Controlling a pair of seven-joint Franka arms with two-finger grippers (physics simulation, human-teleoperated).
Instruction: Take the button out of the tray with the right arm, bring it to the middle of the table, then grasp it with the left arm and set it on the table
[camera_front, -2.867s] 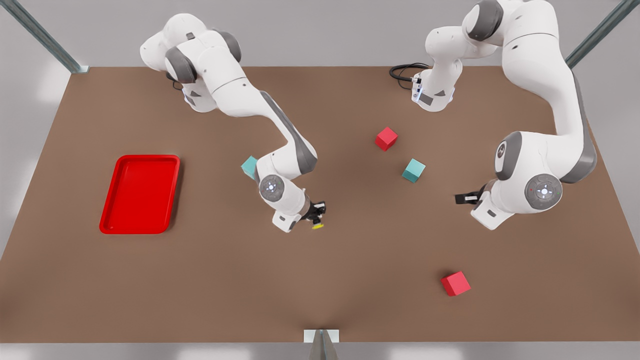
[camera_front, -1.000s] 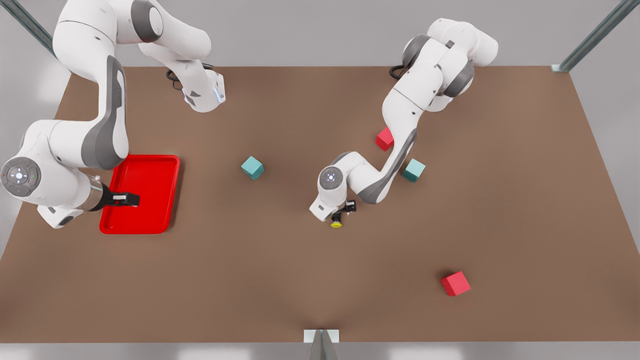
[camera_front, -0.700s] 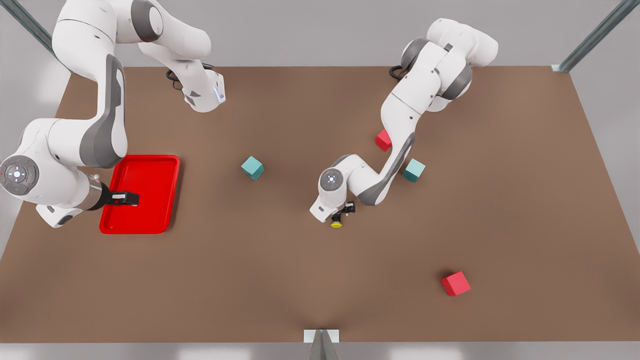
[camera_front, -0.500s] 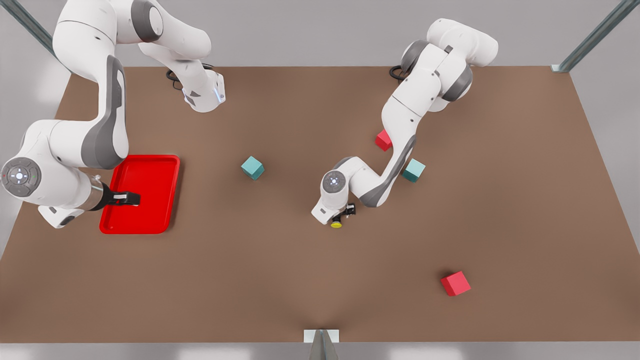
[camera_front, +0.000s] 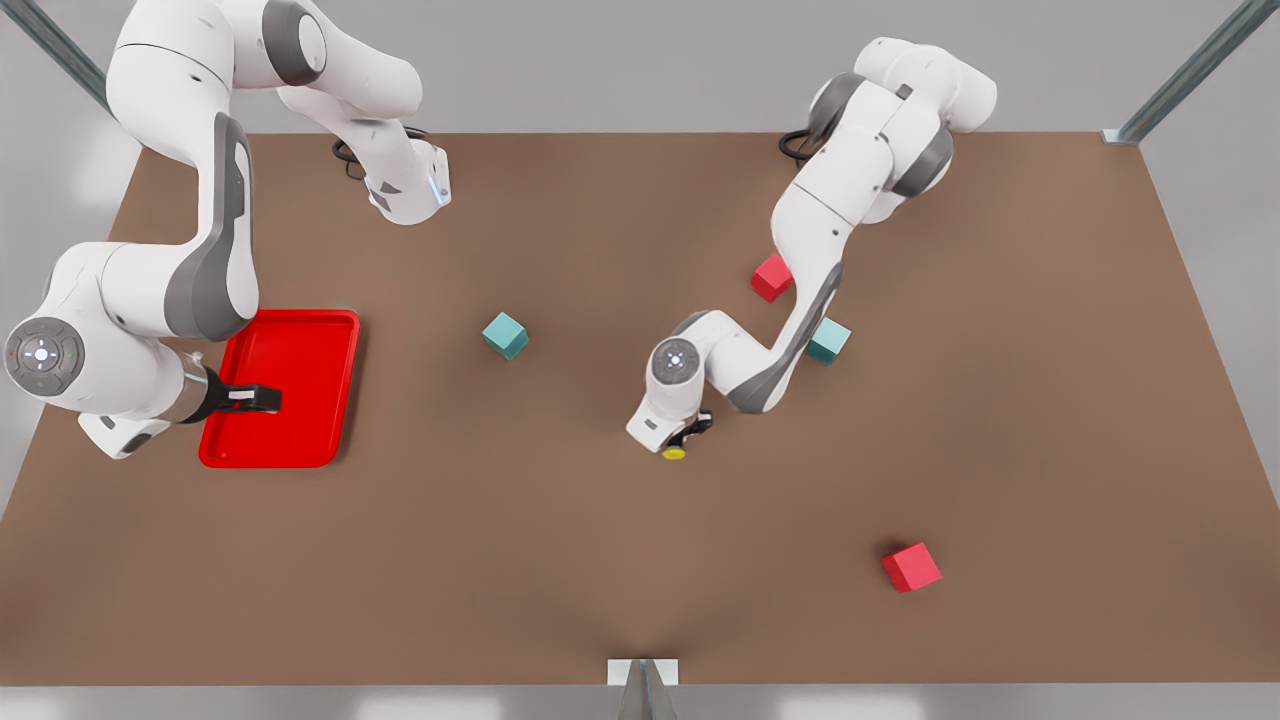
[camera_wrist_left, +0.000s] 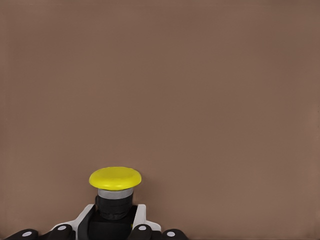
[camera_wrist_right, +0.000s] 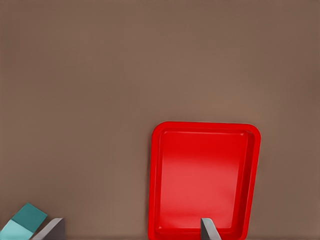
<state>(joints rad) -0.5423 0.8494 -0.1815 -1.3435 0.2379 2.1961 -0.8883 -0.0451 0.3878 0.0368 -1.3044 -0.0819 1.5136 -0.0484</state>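
The left gripper (camera_front: 688, 432) is down near the middle of the table (camera_front: 560, 560), and its fingers (camera_wrist_left: 139, 220) are clamped on the dark base of the button (camera_front: 674, 453), which points its yellow cap toward the near edge of the table. From the left wrist view the button (camera_wrist_left: 115, 187) sits between the fingers with bare brown tabletop all around it; whether its base touches the table cannot be told. The left arm (camera_front: 830, 210) reaches in from the far side at the front view's right, passing between a red cube (camera_front: 771, 277) and a teal cube (camera_front: 829, 342). The right gripper (camera_front: 255, 400) hangs over the near left part of the red tray (camera_front: 300, 340), at the front view's left, with its fingers wide apart and nothing between them. The right arm (camera_front: 190, 250) waits there. The right wrist view looks down at the tray (camera_wrist_right: 160, 190), with a teal cube (camera_wrist_right: 22, 220) off to one side. On the table, another teal cube (camera_front: 505, 336) lies between the tray and the left gripper, well apart from both, and a second red cube (camera_front: 911, 567) lies nearer the near right corner.
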